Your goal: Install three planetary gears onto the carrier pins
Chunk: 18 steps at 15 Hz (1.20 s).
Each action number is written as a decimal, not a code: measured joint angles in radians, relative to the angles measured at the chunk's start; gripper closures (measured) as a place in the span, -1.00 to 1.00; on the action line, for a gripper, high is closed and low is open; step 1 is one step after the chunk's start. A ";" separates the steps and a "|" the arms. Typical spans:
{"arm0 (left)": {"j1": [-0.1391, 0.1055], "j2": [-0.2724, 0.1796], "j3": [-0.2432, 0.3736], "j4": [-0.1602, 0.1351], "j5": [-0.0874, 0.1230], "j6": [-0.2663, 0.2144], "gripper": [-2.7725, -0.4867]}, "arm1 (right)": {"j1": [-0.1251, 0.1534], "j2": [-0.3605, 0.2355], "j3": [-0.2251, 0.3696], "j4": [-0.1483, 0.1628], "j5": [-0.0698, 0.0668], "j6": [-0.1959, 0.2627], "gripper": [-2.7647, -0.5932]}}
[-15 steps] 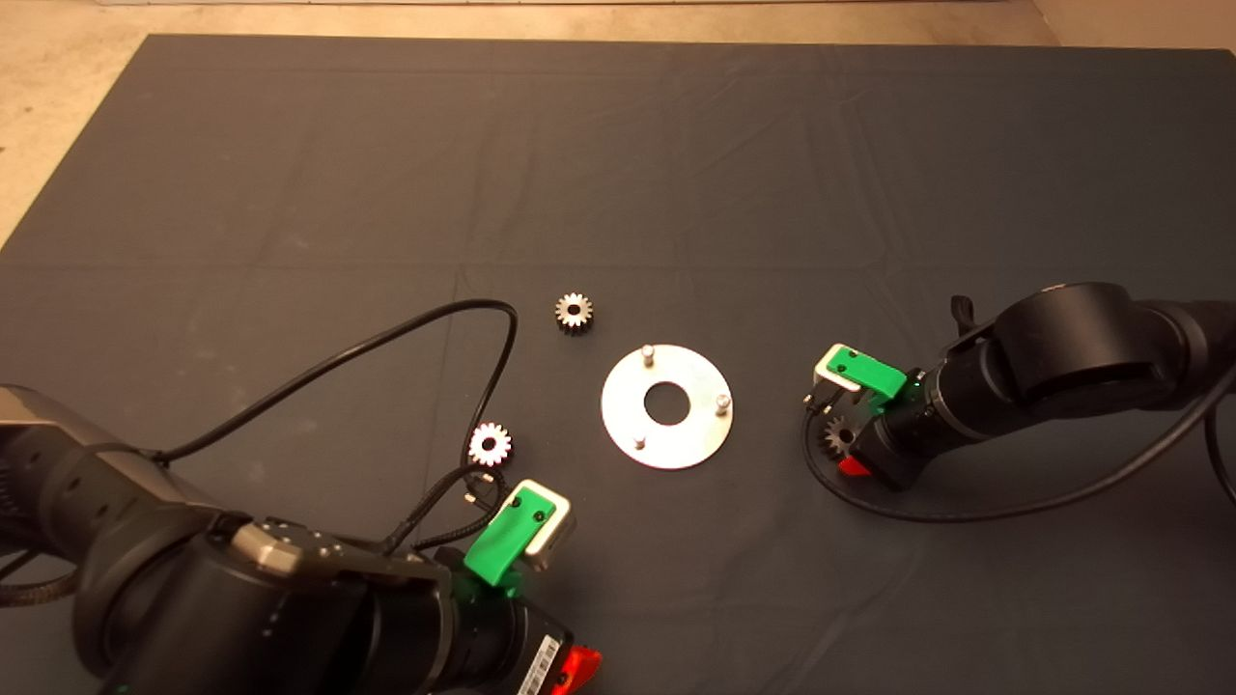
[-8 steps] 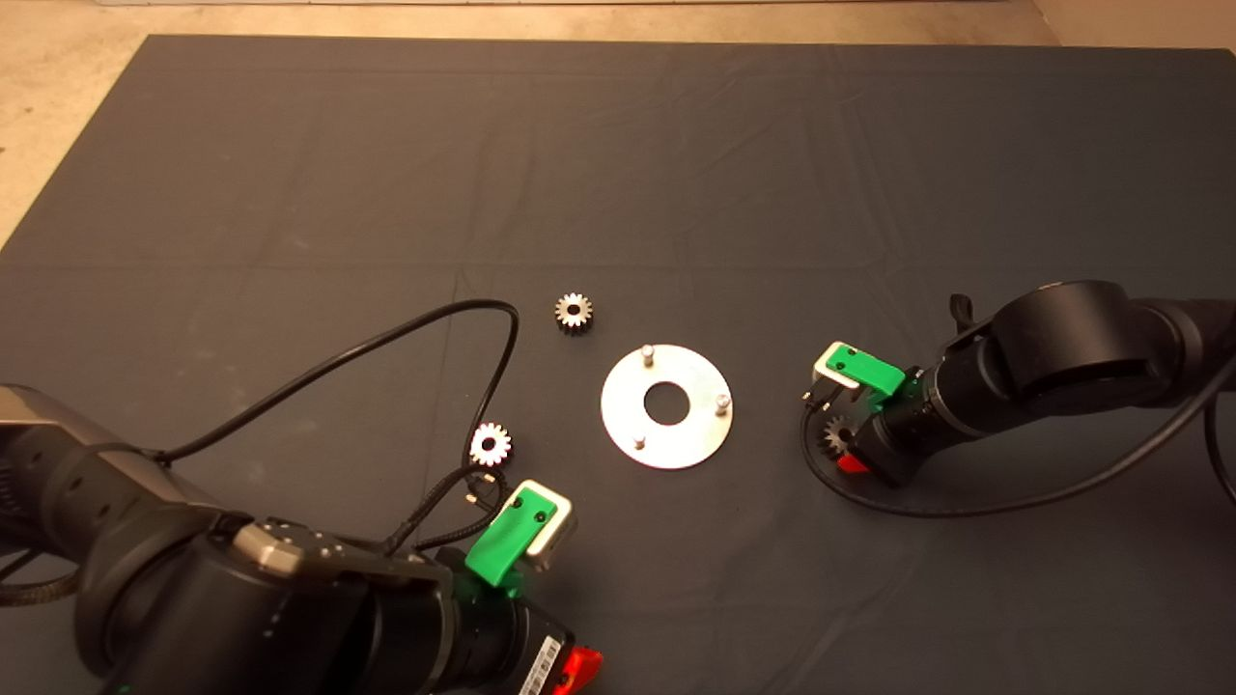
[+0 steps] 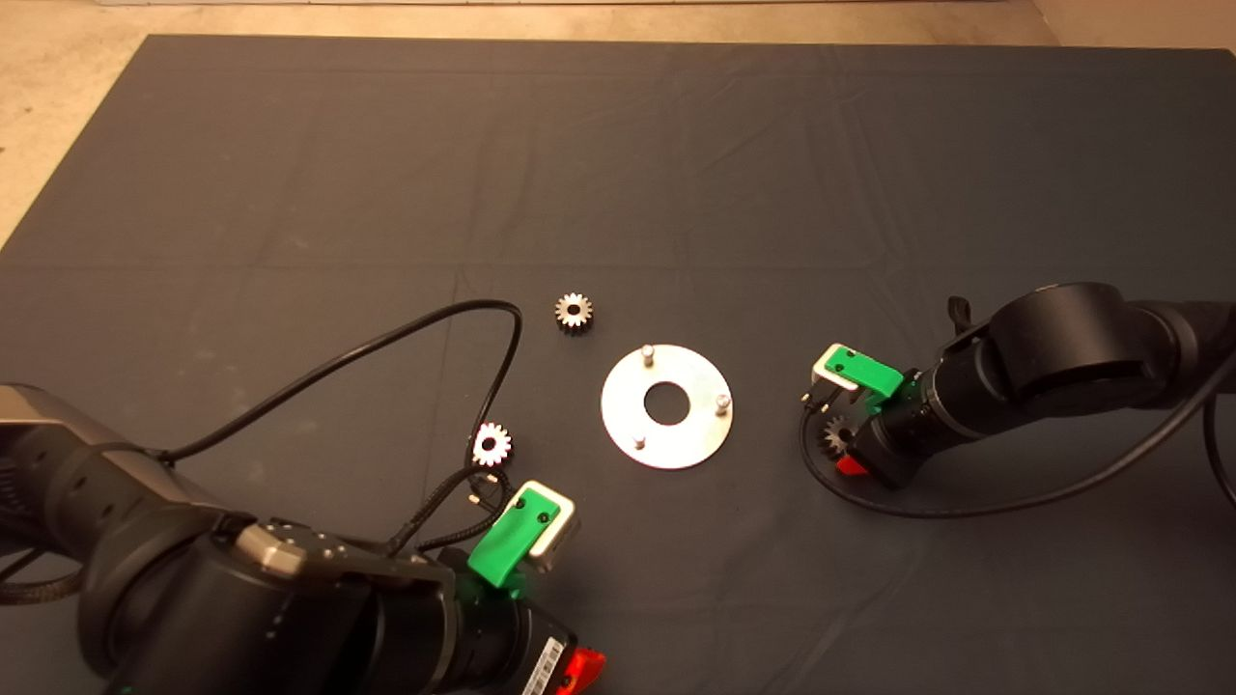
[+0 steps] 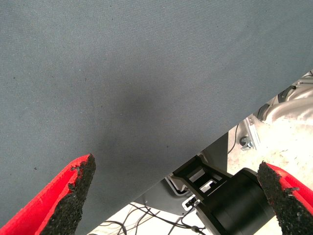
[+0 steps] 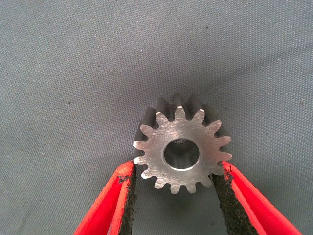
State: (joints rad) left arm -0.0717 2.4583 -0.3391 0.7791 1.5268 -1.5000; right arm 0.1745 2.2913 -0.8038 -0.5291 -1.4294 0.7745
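Dark mat (image 3: 290, 174) (lightly creased) over a beige floor (image 3: 58, 97).

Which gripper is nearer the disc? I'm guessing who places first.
Right. The right gripper, shut on a gear, sits just beside the disc; the left gripper waits farther off, open.

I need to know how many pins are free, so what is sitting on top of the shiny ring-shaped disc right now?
Only three short silvery pins stand on the flat shiny metal disc; all are bare. No small steel gear is on it, and nothing covers it.
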 joint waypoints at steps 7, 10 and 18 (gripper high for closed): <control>0.000 0.008 0.000 0.000 0.000 0.000 -0.65 | 0.000 0.000 0.000 -0.024 0.001 0.000 0.51; 0.000 0.008 0.000 0.000 0.000 0.000 -0.65 | 0.000 0.000 0.000 -0.033 0.001 0.000 0.51; 0.000 0.008 0.000 0.000 0.000 0.000 -0.65 | 0.000 0.000 0.000 -0.033 0.003 0.000 0.63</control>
State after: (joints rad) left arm -0.0717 2.4664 -0.3391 0.7791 1.5268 -1.5000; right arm 0.1745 2.2913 -0.8034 -0.5623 -1.4268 0.7745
